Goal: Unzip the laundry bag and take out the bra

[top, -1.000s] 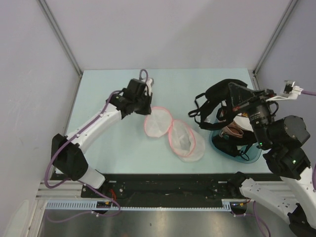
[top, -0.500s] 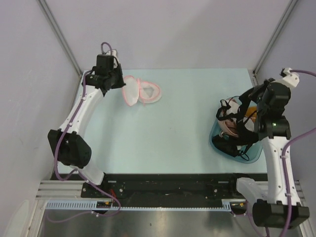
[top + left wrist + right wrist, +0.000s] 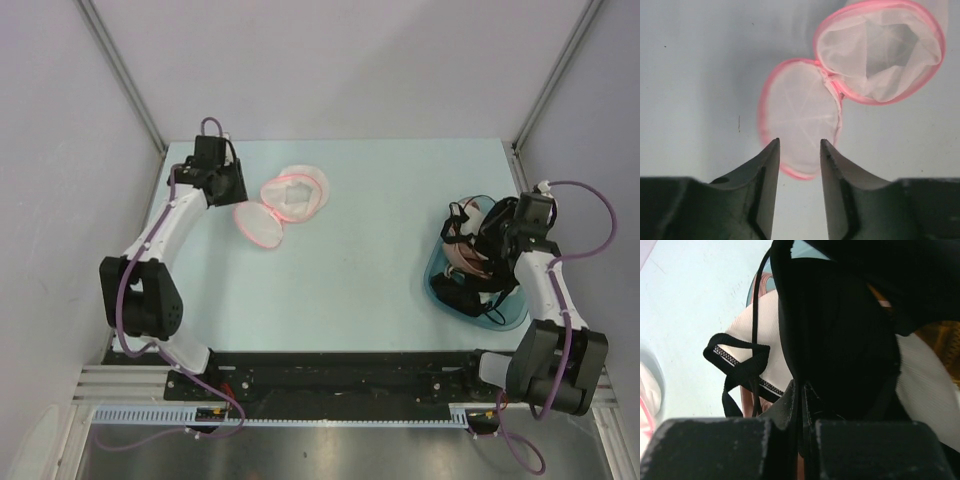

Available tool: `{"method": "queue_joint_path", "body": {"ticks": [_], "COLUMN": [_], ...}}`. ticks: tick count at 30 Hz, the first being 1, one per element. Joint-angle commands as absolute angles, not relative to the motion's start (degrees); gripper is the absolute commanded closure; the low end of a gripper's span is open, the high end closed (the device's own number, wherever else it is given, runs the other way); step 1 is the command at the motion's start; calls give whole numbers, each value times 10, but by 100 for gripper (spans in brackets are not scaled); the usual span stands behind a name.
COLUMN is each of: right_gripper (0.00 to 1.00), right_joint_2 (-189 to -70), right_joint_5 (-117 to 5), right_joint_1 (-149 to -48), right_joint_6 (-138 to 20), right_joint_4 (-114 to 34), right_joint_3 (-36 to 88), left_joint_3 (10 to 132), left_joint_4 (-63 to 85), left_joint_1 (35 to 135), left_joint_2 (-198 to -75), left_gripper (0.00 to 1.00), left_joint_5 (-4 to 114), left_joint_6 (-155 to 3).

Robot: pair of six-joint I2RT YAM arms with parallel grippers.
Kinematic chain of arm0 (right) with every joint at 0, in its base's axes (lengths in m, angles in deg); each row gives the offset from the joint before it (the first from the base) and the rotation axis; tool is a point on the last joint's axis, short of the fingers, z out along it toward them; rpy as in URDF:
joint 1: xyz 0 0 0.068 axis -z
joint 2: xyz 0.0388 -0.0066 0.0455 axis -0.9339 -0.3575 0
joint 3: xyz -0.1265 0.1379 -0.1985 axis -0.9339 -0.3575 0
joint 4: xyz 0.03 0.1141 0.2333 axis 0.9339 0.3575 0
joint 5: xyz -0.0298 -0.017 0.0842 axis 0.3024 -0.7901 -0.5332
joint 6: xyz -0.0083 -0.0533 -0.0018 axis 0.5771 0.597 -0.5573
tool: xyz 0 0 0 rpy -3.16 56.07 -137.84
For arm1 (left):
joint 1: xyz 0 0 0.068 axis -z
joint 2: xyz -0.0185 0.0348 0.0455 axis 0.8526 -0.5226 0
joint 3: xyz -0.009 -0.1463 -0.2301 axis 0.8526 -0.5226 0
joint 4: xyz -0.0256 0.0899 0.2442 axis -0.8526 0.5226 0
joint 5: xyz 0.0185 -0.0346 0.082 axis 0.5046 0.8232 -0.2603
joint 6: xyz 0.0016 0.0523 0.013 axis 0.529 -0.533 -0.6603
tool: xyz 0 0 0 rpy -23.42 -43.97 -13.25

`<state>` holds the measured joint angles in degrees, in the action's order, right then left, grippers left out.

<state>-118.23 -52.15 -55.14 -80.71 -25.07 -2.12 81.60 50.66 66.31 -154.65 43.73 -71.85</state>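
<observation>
The laundry bag (image 3: 280, 205) lies open on the table at the back left, its two pink-rimmed white mesh domes side by side. In the left wrist view the empty hollow half (image 3: 880, 50) lies beyond the flatter half (image 3: 800, 120). My left gripper (image 3: 236, 193) is open and empty just left of the bag, its tips (image 3: 799, 141) over the near rim. My right gripper (image 3: 503, 242) is shut on the black bra (image 3: 462, 214), holding it over the teal basin (image 3: 505, 318). In the right wrist view the black bra fabric (image 3: 840, 325) is pinched between the jaws (image 3: 801, 386).
The teal basin at the right holds white ribbed cloth (image 3: 765, 335), orange cloth (image 3: 942, 340) and dark items. Metal frame posts stand at the back corners (image 3: 150, 125). Grey walls enclose the table on three sides.
My left gripper carried the open bag to the back left, let it go, and its flatter half is still dropping to the table. My right arm lowered the bra onto the basin.
</observation>
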Motion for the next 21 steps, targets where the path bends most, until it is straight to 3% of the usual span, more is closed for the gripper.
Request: {"method": "queue_joint_path", "body": {"ticks": [1, 2, 5, 12, 17, 20, 21], "right_gripper": [100, 100, 100, 100, 100, 79, 61], "right_joint_2": [-1216, -1227, -1276, -1402, -1368, -1307, -1288], "right_joint_5": [-536, -537, -548, -566, -557, -547, -545], "right_joint_1": [-547, -547, -547, -547, -554, -556, -556], "right_joint_6": [-819, -819, -823, -846, -850, -854, -857], "right_joint_4": [-305, -307, -325, -386, -371, -345, -336], "right_joint_3": [-28, -28, -33, -30, -27, -28, -27], "left_joint_3": [796, 791, 790, 753, 746, 747, 747], "left_joint_4": [472, 470, 477, 463, 473, 483, 487], "left_joint_1": [653, 653, 653, 653, 653, 653, 653], "left_joint_2": [-1462, -1451, -1410, -1310, -1267, -1244, -1238], "left_gripper": [46, 38, 28, 26, 25, 25, 25], "left_joint_5": [482, 482, 484, 516, 507, 499, 503], "left_joint_6": [-723, -722, -721, -708, -719, -726, -727]}}
